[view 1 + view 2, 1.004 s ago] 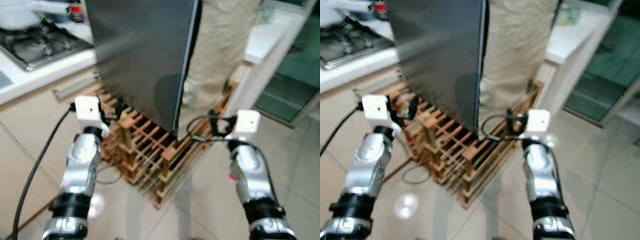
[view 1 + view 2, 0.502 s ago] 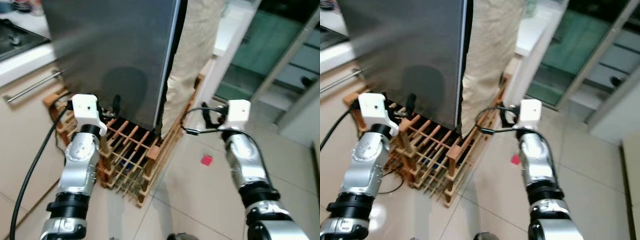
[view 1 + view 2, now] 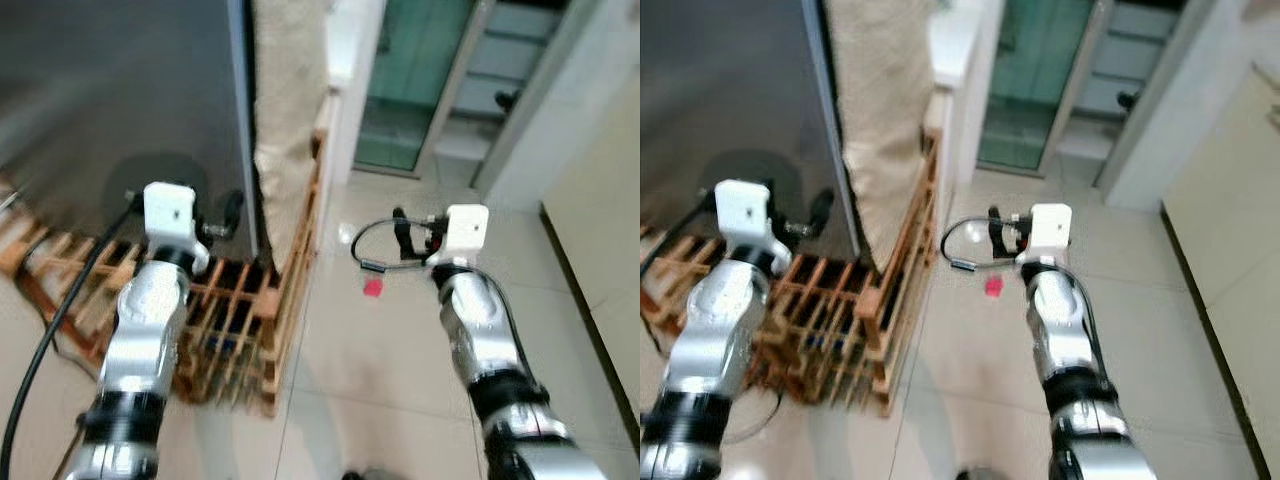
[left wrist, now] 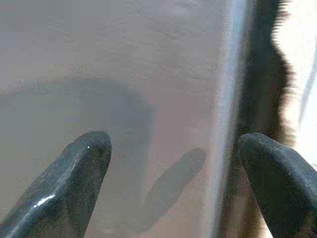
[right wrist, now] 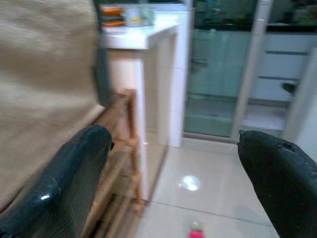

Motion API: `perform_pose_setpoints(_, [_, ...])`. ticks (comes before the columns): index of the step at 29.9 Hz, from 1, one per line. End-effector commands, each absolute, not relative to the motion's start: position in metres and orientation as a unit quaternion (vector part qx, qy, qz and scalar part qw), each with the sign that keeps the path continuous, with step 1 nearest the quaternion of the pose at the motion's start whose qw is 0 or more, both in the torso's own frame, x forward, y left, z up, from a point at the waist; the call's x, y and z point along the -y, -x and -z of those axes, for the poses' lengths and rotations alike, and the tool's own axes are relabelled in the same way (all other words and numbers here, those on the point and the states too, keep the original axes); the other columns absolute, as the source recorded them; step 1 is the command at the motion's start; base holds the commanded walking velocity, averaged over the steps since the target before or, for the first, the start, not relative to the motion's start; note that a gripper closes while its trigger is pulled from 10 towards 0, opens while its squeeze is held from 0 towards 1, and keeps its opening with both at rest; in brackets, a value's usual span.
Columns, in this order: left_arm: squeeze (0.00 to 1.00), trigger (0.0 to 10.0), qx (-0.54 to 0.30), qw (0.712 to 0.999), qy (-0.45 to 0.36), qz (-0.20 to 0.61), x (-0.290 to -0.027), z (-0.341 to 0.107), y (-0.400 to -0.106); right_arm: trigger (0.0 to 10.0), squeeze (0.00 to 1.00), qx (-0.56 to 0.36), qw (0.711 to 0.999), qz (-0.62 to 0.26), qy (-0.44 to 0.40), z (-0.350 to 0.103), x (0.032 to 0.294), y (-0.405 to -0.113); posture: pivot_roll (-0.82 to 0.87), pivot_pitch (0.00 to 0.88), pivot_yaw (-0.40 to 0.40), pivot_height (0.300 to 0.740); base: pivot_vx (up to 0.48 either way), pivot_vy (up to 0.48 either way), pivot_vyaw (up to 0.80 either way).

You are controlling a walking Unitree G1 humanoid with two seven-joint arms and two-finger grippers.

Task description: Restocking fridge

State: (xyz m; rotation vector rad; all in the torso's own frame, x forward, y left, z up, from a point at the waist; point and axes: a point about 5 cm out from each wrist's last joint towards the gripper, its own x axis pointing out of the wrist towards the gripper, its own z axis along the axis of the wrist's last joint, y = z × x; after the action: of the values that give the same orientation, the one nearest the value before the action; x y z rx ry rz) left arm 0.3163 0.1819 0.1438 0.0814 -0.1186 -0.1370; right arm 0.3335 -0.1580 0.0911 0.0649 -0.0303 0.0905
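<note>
A pale glossy tiled floor [image 3: 400,360] carries a slatted wooden rack [image 3: 240,320] standing directly on it. A small pink-red scrap [image 3: 372,286] lies on the tiles, apart from the rack's outer edge.

The grey fridge [image 3: 730,90] occupies the upper left, its door shut. A beige cloth [image 3: 885,110] hangs just beside its right edge. A wooden slatted rack [image 3: 840,320] stands on the floor at the fridge's base. The left hand [image 3: 820,212] is raised close to the lower fridge front, above the rack. The right hand [image 3: 995,232] is held over the pale tiled floor [image 3: 1160,340], well apart from the fridge, with a black cable looped beside it. A small red item [image 3: 993,286] lies on the tiles just beyond that hand. A green glass door [image 3: 1035,75] stands behind.
</note>
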Motion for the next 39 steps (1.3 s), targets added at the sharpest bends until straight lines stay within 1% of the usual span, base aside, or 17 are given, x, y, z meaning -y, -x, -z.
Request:
perform_pose_setpoints(1, [0.0,10.0,0.069,0.994,-0.033,0.074,-0.179,-0.15,-0.313,10.0,0.0,0.043,0.998,-0.042,-0.029,-0.102,0.16,-0.338,-0.04,0.0,-0.019,0.74,0.0,0.0,0.0])
perform_pose_setpoints(3, [0.0,10.0,0.072,0.994,-0.028,0.072,-0.179,-0.152,-0.313,10.0,0.0,0.043,0.998,-0.041,-0.029,-0.102,0.16,-0.338,-0.04,0.0,-0.019,0.74,0.0,0.0,0.0])
perform_pose_setpoints(5, [0.0,10.0,0.102,0.991,0.021,0.084,-0.168,-0.178,-0.311,10.0,0.0,0.049,0.997,-0.043,-0.029,-0.106,0.157,-0.34,-0.04,0.0,-0.022,0.74,0.0,0.0,0.0])
perform_pose_setpoints(7, [0.0,10.0,0.115,0.988,0.021,0.097,-0.159,-0.194,-0.313,10.0,0.0,0.055,0.997,-0.049,-0.026,-0.11,0.155,-0.341,-0.04,0.0,-0.026,0.74,0.0,0.0,0.0])
perform_pose_setpoints(9, [0.0,10.0,0.116,0.988,0.002,0.1,-0.155,-0.201,-0.317,10.0,0.0,0.061,0.996,-0.055,-0.021,-0.112,0.153,-0.341,-0.05,0.0,-0.028,0.74,0.0,0.0,0.0])
perform_pose_setpoints(10, [0.0,10.0,0.114,0.989,-0.005,0.098,-0.154,-0.202,-0.319,10.0,0.0,0.062,0.996,-0.057,-0.02,-0.113,0.153,-0.341,-0.05,0.0,-0.029,0.74,0.0,0.0,0.0])
perform_pose_setpoints(13, [0.0,10.0,0.107,0.992,0.014,0.068,-0.16,-0.196,-0.326,10.0,0.0,0.059,0.996,-0.059,-0.017,-0.11,0.153,-0.34,-0.05,0.0,-0.031,0.74,0.0,0.0,0.0])
perform_pose_setpoints(20, [0.0,10.0,0.086,0.994,0.035,0.064,-0.159,-0.194,-0.33,10.0,0.0,0.056,0.996,-0.06,-0.017,-0.107,0.152,-0.338,-0.06,0.0,-0.027,0.74,0.0,0.0,0.0])
perform_pose_setpoints(24, [0.0,10.0,0.081,0.993,0.037,0.077,-0.151,-0.193,-0.336,10.0,0.0,0.056,0.996,-0.062,-0.019,-0.109,0.147,-0.34,-0.07,0.0,-0.015,0.74,0.0,0.0,0.0])
perform_pose_setpoints(33, [0.0,10.0,0.08,0.99,0.046,0.103,-0.145,-0.197,-0.342,10.0,0.0,0.06,0.996,-0.066,-0.016,-0.11,0.144,-0.341,-0.07,0.0,-0.002,0.74,0.0,0.0,0.0])
perform_pose_setpoints(39, [0.0,10.0,0.077,0.989,0.043,0.121,-0.131,-0.198,-0.346,10.0,0.0,0.061,0.996,-0.063,-0.019,-0.11,0.143,-0.341,-0.08,0.0,0.004,0.74,0.0,0.0,0.0])
